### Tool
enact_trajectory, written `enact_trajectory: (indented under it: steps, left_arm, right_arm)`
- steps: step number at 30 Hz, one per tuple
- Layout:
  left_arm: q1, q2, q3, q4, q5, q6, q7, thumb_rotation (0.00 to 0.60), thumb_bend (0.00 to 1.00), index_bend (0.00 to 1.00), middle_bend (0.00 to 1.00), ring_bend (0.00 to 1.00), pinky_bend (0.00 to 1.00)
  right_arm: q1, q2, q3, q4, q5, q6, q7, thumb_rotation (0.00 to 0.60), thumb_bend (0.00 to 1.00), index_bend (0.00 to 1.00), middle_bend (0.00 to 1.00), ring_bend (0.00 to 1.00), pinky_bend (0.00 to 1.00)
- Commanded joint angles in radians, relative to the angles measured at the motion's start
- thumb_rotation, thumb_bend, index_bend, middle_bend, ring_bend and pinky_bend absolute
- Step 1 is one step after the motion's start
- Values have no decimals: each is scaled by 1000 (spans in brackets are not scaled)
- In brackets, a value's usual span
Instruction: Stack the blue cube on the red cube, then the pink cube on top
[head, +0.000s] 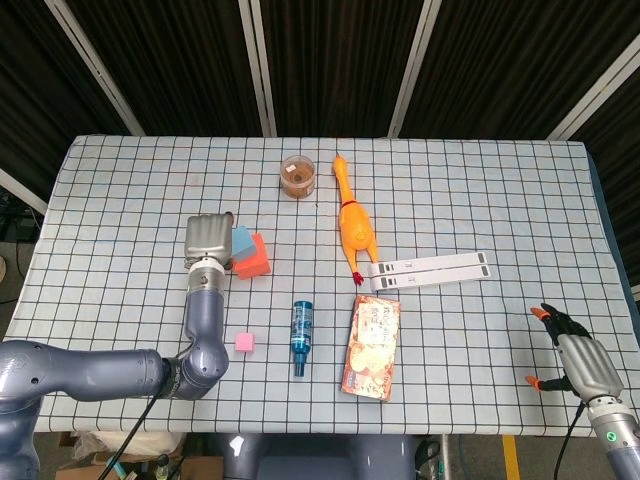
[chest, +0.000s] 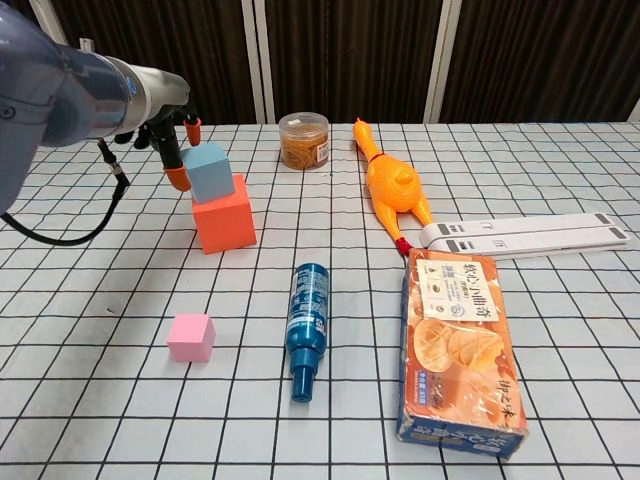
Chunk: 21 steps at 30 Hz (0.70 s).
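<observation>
The blue cube (chest: 211, 171) sits on the red cube (chest: 224, 214), shifted toward its back-left corner; the head view shows the same blue cube (head: 243, 240) on the red cube (head: 256, 260). The pink cube (chest: 191, 337) lies alone on the checkered cloth nearer the front, also visible as the pink cube (head: 243, 341). My left hand (head: 207, 240) hovers just left of the stack, its fingers (chest: 179, 178) spread beside the blue cube's left face and holding nothing; whether they touch it I cannot tell. My right hand (head: 580, 362) hovers over the table's front right part, fingers apart and empty.
A blue bottle (chest: 308, 325) lies right of the pink cube. A snack box (chest: 463, 345) lies further right. Behind are a rubber chicken (chest: 392, 185), a clear jar (chest: 304, 140) and two white bars (chest: 520, 233).
</observation>
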Motion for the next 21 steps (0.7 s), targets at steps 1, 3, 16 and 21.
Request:
enact_trajectory:
  steps: [1, 3, 16, 21]
  left_arm:
    - [-2, -14, -1, 14, 8, -5, 3, 600, 218, 253, 942, 787, 799]
    - [-2, -23, -3, 23, 9, -10, 6, 600, 218, 252, 942, 787, 799]
    - [-6, -54, -19, 44, 20, -15, 29, 600, 218, 272, 944, 787, 800]
    - [-5, -62, -24, 45, 29, -19, 31, 600, 219, 272, 944, 788, 800]
  right_arm:
    - [-1, 1, 0, -1, -1, 2, 1, 600, 41, 109, 36, 70, 127]
    - [-1, 2, -1, -2, -2, 1, 0, 600, 41, 109, 37, 70, 127]
    - [2, 0, -1, 0, 1, -4, -1, 600, 40, 111, 37, 70, 127]
    - [2, -1, -2, 1, -1, -4, 1, 600, 41, 112, 37, 70, 127]
